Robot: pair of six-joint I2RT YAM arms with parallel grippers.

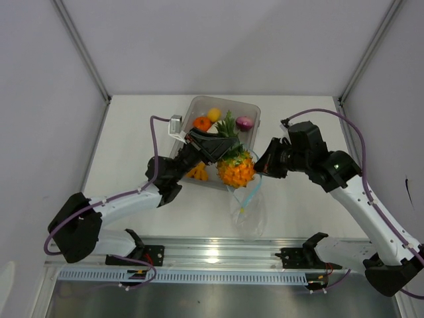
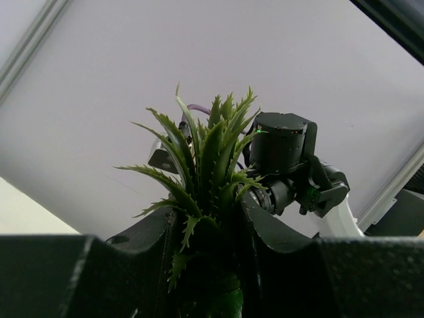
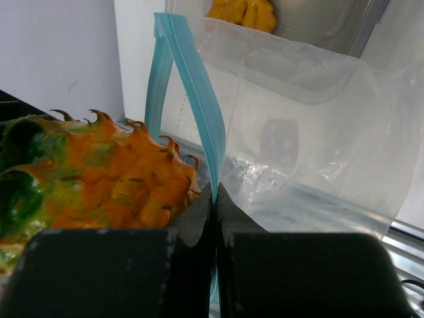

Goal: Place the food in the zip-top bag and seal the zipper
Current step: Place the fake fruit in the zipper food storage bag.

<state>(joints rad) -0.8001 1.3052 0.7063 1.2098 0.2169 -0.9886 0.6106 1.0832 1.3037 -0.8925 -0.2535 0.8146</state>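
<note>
Zip-top bag [image 1: 248, 213]: clear, crinkled, lying on the tabletop [image 1: 132, 132] just in front of the tray [image 1: 256, 110], mouth toward the tray and lifted. Nothing visible inside it. Zipper [image 3: 199, 112], the light blue strip, unsealed; its two sides stand apart in the right wrist view. Right end effector [image 3: 215, 205] pinched together on one side of that strip, holding the mouth up. Toy pineapple [image 1: 236, 170], orange body with a green crown, hangs at the bag mouth, right beside the blue strip; not clear whether its tip has crossed the opening. Left end effector [image 2: 212, 265] clamped on the base of the crown, leaves sticking up between the fingers. In the tray: orange [image 1: 202, 123], lemon [image 1: 214, 114], purple onion [image 1: 245, 122] at the far end, yellow-orange pieces [image 1: 197, 172] at the near end. Judgement: early stage. First item is only at the opening; all other food remains to be loaded, then the zipper pressed shut.
</note>
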